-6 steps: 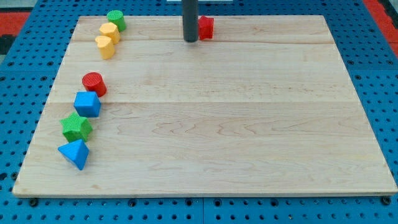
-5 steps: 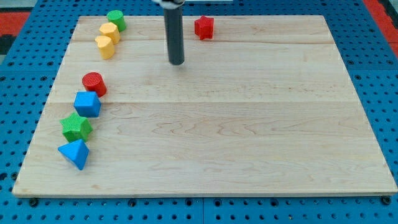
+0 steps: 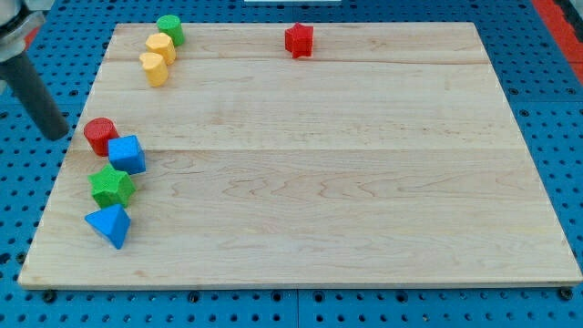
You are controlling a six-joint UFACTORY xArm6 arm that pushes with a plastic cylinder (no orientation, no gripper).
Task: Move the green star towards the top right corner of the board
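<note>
Eight blocks sit on the wooden board (image 3: 319, 182), and my tip (image 3: 56, 134) is out past the board's nine o'clock edge, over the blue pegboard desk (image 3: 556, 137). The end effector here is a plain dark rod (image 3: 35, 91), no jaws at all, so it holds nothing; it leans in from the view's upper left and its lower end stands just at nine o'clock of the red cylinder (image 3: 100, 136), close beside it, though whether they touch I cannot tell. That red cylinder presses against the blue cube (image 3: 127, 154) at its four o'clock. Below the cube comes the green star (image 3: 111, 186), the task's block, lying flat near the board's nine o'clock edge, in the lower half of that side. It looks to touch the cube above it and the blue pyramid-like block (image 3: 110, 224) at its six o'clock. Up toward eleven o'clock on the board, a green cylinder (image 3: 169, 29) heads a short diagonal row with two yellow blocks, the upper yellow block (image 3: 161, 46) and the lower yellow block (image 3: 154, 67), packed together. Well apart from all of these, a red star (image 3: 299, 39) sits alone near the board's twelve o'clock edge.
</note>
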